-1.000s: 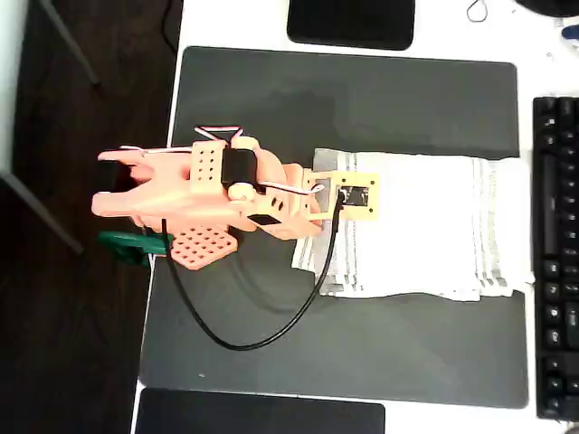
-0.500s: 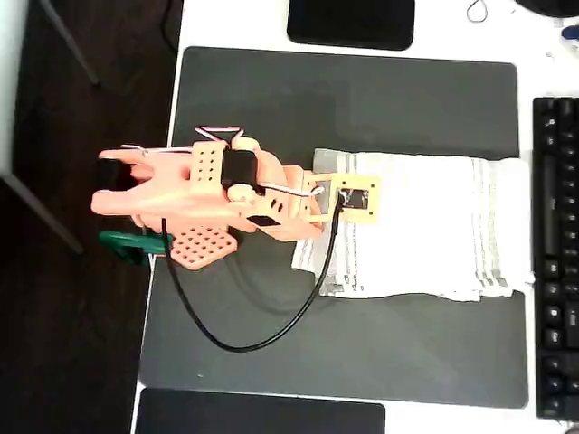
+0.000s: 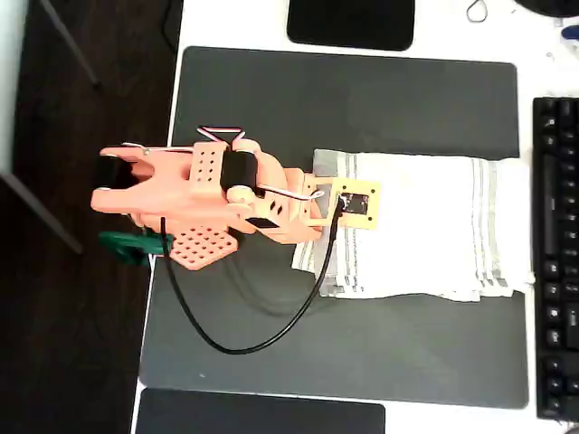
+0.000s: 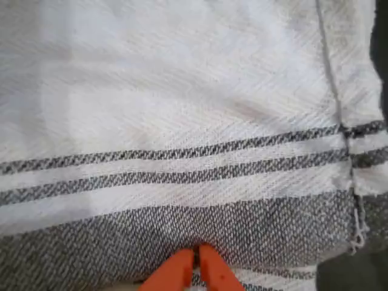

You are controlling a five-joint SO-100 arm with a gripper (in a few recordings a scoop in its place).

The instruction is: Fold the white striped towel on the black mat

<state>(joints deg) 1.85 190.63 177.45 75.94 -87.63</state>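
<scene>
The cream-white thin cloth towel with narrow grey stripes (image 3: 425, 226) lies on the large matte black desk mat with rounded corners (image 3: 344, 99), towards the right side of it in the overhead view, its right edge reaching close to the mat's right border. It looks doubled over, with a lower layer peeking out along the left and bottom edges, and grey stripe groups run near both its left and right ends.

The salmon-orange printed arm (image 3: 208, 194) stretches in from the left of the mat, its wrist with a small yellow-framed camera board (image 3: 355, 202) sitting over the towel's left end. A black cable (image 3: 244, 339) loops from that board down across the bare mat and back up to the arm.

In the wrist view the orange two-finger gripper (image 4: 195, 265) pokes in at the bottom edge, its two tips pressed together with barely a slit between them, right down against the grey-striped band of the cloth. I cannot tell whether any fabric is pinched between them.

A black keyboard (image 3: 554, 253) sits just off the mat's right edge, and a green clamp (image 3: 131, 244) shows at the table's left edge beneath the arm.
</scene>
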